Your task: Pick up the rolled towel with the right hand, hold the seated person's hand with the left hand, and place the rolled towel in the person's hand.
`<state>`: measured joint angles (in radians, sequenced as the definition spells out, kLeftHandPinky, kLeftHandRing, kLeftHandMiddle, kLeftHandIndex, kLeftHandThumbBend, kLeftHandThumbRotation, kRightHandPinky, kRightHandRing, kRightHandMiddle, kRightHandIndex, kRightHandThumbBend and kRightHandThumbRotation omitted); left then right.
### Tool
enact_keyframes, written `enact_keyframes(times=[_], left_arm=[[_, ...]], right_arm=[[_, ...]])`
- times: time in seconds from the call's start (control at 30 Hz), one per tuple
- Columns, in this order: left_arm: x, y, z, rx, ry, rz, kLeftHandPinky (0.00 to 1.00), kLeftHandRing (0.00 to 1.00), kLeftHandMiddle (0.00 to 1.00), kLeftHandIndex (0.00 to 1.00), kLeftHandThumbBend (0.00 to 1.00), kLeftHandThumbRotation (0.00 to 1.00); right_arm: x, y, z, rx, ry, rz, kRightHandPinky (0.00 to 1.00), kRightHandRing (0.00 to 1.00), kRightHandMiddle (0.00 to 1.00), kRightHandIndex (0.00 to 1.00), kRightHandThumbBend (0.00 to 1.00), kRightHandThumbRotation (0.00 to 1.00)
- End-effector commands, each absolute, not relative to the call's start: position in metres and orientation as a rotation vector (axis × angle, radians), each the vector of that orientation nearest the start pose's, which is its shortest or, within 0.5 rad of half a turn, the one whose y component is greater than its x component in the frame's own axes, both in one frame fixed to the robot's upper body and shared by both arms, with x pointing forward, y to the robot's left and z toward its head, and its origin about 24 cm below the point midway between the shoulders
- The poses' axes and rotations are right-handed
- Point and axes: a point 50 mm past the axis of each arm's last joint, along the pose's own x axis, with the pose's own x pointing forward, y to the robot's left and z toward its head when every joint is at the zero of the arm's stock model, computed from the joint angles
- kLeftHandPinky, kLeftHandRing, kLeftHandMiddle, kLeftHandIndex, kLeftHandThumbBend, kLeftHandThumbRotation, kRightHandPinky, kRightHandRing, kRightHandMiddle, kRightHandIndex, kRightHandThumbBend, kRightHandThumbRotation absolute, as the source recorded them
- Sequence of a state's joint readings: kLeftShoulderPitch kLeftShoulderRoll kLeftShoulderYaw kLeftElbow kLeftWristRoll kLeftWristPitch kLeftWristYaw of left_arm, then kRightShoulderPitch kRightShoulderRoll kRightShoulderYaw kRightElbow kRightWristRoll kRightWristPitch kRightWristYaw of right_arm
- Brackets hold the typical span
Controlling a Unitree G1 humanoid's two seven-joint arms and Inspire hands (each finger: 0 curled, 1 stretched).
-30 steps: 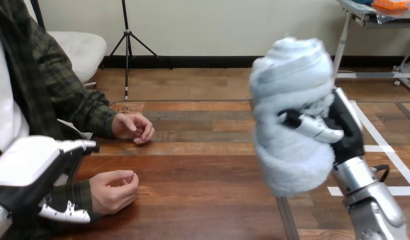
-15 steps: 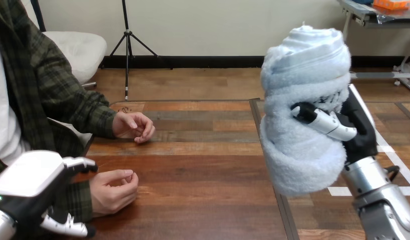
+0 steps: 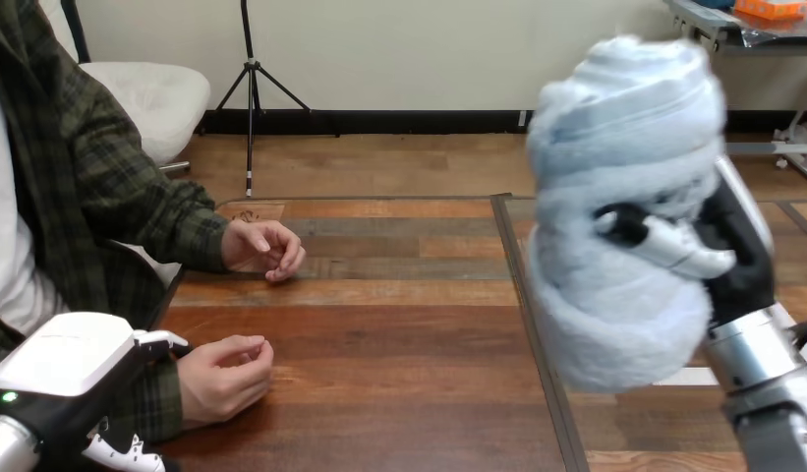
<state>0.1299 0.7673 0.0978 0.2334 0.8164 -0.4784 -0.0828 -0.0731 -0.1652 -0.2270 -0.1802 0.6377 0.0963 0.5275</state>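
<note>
My right hand (image 3: 738, 258) is shut on the rolled towel (image 3: 620, 147), a fat pale-blue roll held upright well above the table's right side, with the thumb (image 3: 669, 243) across its front. My left hand (image 3: 65, 366) is at the bottom left, open, with its thumb straight. It sits over the person's green plaid sleeve (image 3: 148, 398), just behind the wrist; I cannot tell whether they touch. The person's nearer hand (image 3: 222, 374) rests loosely curled on the table. Their farther hand (image 3: 266, 248) lies curled on the table further back.
The wooden table (image 3: 379, 334) stretches between the person's hands and the towel. A dark seam (image 3: 532, 315) runs front to back under the towel's left side.
My right hand has carried the towel to the right and a little higher. My left hand has sunk toward the bottom left corner. The person's hands have stayed put.
</note>
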Motion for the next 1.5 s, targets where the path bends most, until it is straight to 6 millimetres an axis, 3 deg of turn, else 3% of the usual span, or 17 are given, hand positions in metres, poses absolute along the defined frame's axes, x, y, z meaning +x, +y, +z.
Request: enact_keyframes(times=[0.0,0.73,1.1,1.47], left_arm=[[0.231,0.303,0.063,1.618,0.04,-0.406,0.65,0.69,0.72,0.74,1.0,0.28],[0.231,0.311,0.047,1.639,0.061,-0.401,0.48,0.52,0.59,0.62,0.99,0.09],[0.23,0.312,0.041,1.632,0.03,-0.373,0.41,0.46,0.53,0.56,0.96,0.03],[0.23,0.31,0.04,1.609,0.016,-0.359,0.39,0.43,0.49,0.52,0.92,0.0]], right_arm=[[0.248,-0.196,0.164,0.369,-0.544,0.517,0.07,0.13,0.21,0.25,0.73,0.0],[0.23,-0.202,0.179,0.423,-0.59,0.546,0.05,0.12,0.22,0.27,0.76,0.0],[0.226,-0.205,0.183,0.421,-0.624,0.575,0.02,0.1,0.21,0.25,0.74,0.0],[0.223,-0.208,0.184,0.43,-0.634,0.596,0.01,0.09,0.2,0.24,0.78,0.0]])
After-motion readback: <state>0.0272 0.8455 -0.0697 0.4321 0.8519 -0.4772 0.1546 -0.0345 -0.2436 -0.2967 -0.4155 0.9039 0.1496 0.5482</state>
